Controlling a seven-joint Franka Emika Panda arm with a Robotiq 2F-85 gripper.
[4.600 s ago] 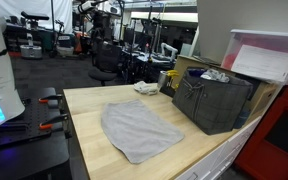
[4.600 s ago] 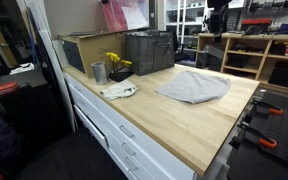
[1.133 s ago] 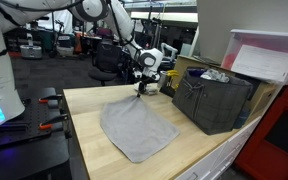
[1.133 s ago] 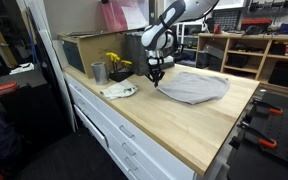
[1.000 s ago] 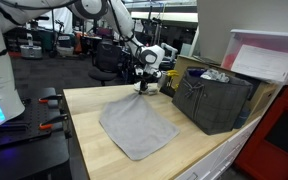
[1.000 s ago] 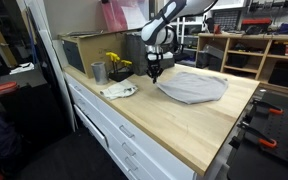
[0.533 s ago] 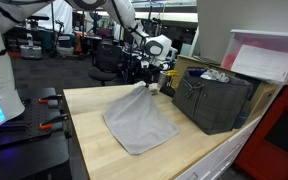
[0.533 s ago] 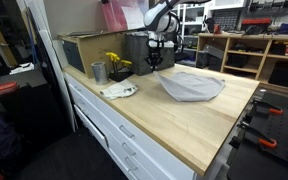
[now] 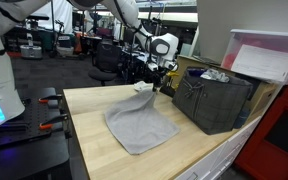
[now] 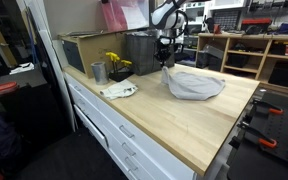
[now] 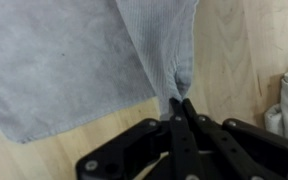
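The gripper (image 9: 155,86) has its fingers pressed nearly together on one corner of the grey cloth (image 9: 141,124), and the wrist view shows this plainly: the black fingertips (image 11: 181,112) meet on a small pinch of fabric, from which the cloth (image 11: 69,60) hangs and spreads away in a fold. A few seconds ago the cloth lay flat in the middle of the wooden counter (image 9: 92,158) with no arm near it. A second ago the gripper stood low at the corner of the cloth nearest the counter's far edge. Since then it has risen and shifted towards the dark grey crate (image 9: 216,100) that stands at the back of the counter, taking the corner with it. In an exterior view the cloth (image 10: 196,85) now covers less of the counter (image 10: 174,135) than before: its lifted side is drawn up and inward under the gripper (image 10: 165,64), while the rest lies on the wood. So the grip has held through the lift, the corner is off the counter, and the cloth is no longer spread flat. A crumpled white rag (image 10: 119,91) lies near the counter's front edge beside a metal cup (image 10: 98,72) and some yellow flowers (image 10: 116,62), well apart from the cloth and untouched.
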